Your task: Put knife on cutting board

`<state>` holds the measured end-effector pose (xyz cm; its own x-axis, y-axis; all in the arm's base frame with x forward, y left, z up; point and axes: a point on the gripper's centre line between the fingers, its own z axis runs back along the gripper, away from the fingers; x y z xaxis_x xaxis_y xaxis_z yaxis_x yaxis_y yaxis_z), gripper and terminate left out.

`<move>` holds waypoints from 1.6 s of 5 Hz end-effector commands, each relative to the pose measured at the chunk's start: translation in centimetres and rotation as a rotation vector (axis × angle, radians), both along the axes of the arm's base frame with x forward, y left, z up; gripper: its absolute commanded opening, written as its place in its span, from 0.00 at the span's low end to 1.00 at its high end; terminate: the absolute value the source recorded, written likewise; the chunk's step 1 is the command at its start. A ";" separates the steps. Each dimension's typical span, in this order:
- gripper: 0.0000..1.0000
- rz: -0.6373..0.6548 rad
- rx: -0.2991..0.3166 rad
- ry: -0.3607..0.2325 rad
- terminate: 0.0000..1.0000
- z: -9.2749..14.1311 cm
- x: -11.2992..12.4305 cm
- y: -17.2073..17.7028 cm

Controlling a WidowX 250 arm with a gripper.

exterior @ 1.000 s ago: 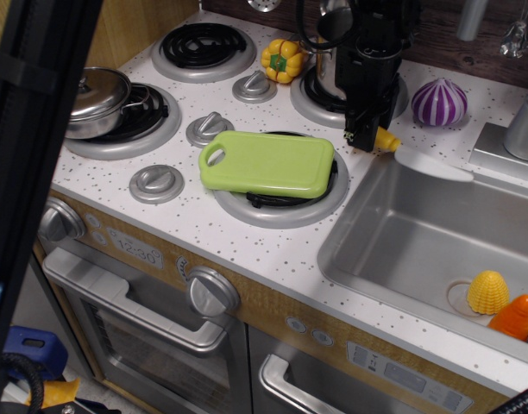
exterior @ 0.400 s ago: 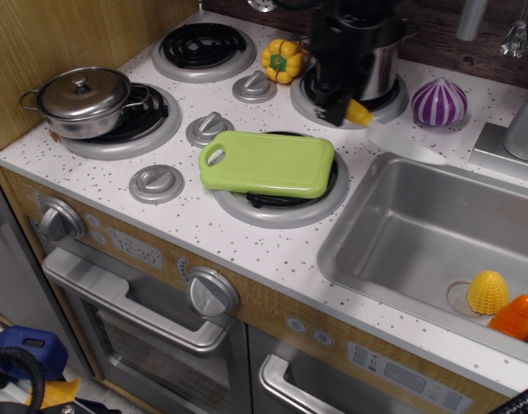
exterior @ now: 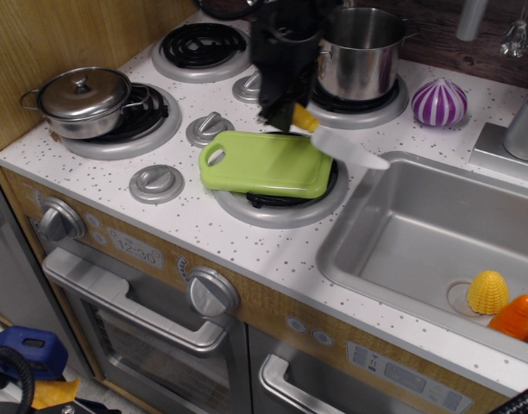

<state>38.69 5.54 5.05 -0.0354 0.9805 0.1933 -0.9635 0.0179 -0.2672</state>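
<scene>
Tool [exterior: 281,112] clamped on knife [exterior: 337,142] handle, airborne at cutting board [exterior: 266,163] far edge; lowering and release remain.

the knife [exterior: 337,141] is a small toy one with a short yellow handle and a pale grey-white rounded blade. it hangs in the air, tilted, handle up at the left and blade sloping down to the right, reaching past the right end of the cutting board [exterior: 268,163]. the board is a flat lime-green plastic rectangle with rounded corners, its looped handle hole at the left end, lying flat over the front stove burner.
</scene>
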 end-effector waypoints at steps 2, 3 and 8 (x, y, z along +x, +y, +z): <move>0.00 0.013 -0.026 -0.106 0.00 1.4 -1.7 1.6; 0.00 0.003 -0.019 -0.122 0.00 0.8 -2.4 2.3; 1.00 -0.016 -0.004 -0.189 1.00 -0.1 -2.1 2.5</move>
